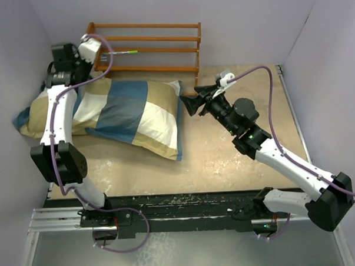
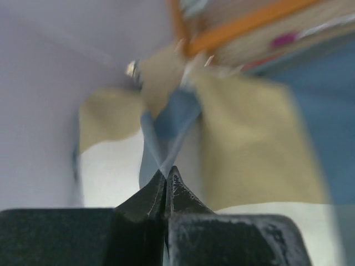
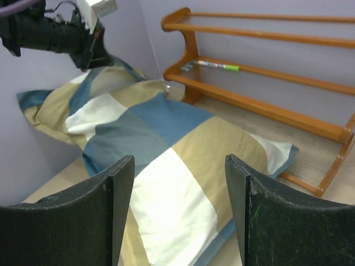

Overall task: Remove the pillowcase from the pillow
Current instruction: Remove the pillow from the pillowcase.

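Observation:
The pillowcase (image 1: 129, 114), in blocks of tan, cream and blue, lies plump across the back left of the table. The pillow is hidden inside it. My left gripper (image 1: 82, 78) is at its far left corner by the wall. In the left wrist view its jaws (image 2: 168, 172) are shut, with a blue fold of the pillowcase (image 2: 166, 133) running up from the tips. My right gripper (image 1: 191, 104) hovers open just off the cover's right end. Its fingers (image 3: 180, 160) frame the cream and tan blocks of the pillowcase (image 3: 166, 160) without touching them.
A wooden rack (image 1: 150, 49) stands against the back wall behind the pillowcase, with a green-tipped pen (image 1: 127, 53) on one shelf. The side wall runs close along the left of the cover. Bare tan tabletop (image 1: 226, 160) lies in front and to the right.

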Robot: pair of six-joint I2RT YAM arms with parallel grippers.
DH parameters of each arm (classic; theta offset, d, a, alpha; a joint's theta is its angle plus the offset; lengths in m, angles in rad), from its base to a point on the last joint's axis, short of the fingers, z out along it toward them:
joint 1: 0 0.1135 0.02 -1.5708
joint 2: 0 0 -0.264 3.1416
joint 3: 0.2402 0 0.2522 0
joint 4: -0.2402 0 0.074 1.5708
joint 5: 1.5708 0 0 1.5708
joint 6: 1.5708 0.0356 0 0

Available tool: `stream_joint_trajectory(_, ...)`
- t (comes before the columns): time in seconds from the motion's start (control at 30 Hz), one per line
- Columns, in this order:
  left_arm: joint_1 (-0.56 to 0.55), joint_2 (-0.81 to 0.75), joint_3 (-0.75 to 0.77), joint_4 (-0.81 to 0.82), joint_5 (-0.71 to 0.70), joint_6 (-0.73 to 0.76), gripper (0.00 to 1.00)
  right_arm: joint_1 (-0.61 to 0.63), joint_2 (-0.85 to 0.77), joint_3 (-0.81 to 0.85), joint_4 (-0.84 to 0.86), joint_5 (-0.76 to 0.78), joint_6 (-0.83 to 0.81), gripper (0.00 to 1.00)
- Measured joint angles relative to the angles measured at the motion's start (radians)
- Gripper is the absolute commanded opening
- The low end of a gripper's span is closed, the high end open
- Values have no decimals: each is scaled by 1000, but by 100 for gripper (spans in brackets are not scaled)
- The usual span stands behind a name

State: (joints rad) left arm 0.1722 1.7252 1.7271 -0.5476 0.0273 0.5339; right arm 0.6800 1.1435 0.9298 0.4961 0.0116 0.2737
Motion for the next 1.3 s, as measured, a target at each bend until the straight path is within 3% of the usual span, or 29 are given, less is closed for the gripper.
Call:
stream_joint_trajectory(0.17,-272,10,341,-188,71,-32,0,3,12,90,-28,-8,-16,70)
stream_joint_trajectory(0.3,-499,37,625,-231,130,-45,0,25,17,147,-40,-8,-39,72)
stream_joint_trajectory(0.4,-671,37,740,-234,145,-35,0,47,28,180,-44,-8,-57,75)
stream_joint_trajectory(0.5,-785,26,760,-224,150,-25,0,64,48,201,-43,-7,-73,76)
stream_joint_trajectory(0.73,-820,-39,606,-196,138,-44,0,74,114,203,-51,53,-102,81)
stream_joint_trajectory(0.83,-824,-42,593,-195,130,-45,0,74,128,203,-60,108,-125,95)
stream_joint_trajectory(0.9,-833,-39,595,-210,117,-45,0,74,129,204,-73,136,-143,98)
stream_joint_trajectory(1.3,-954,-1,626,-195,58,-9,0,48,164,297,-154,183,-180,99)
